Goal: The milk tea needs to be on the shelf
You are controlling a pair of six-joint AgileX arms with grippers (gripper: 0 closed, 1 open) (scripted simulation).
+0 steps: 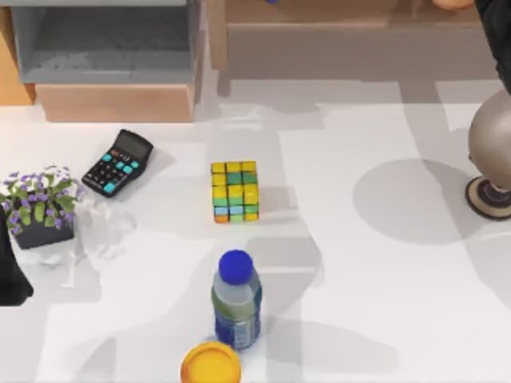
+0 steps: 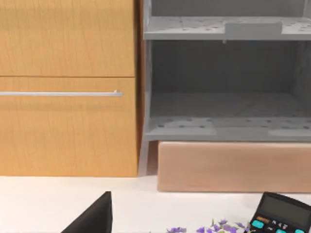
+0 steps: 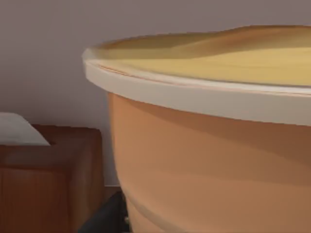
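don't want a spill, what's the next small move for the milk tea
Probably ease the milk tea down onto the shelf: the right gripper sits close against it, beside the brown tissue box at the far right, and I cannot tell that it rests yet. Left arm parked at left.

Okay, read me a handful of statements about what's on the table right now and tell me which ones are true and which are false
1. The calculator lies left of the colour cube. True.
2. The bottle has a red cap. False: its cap is blue.
3. The yellow disc sits beside the bottle at the table's near edge. True.
4. The flower pot stands at the table's right side. False: it is at the left.
5. The milk tea looms close in the right wrist view. True.
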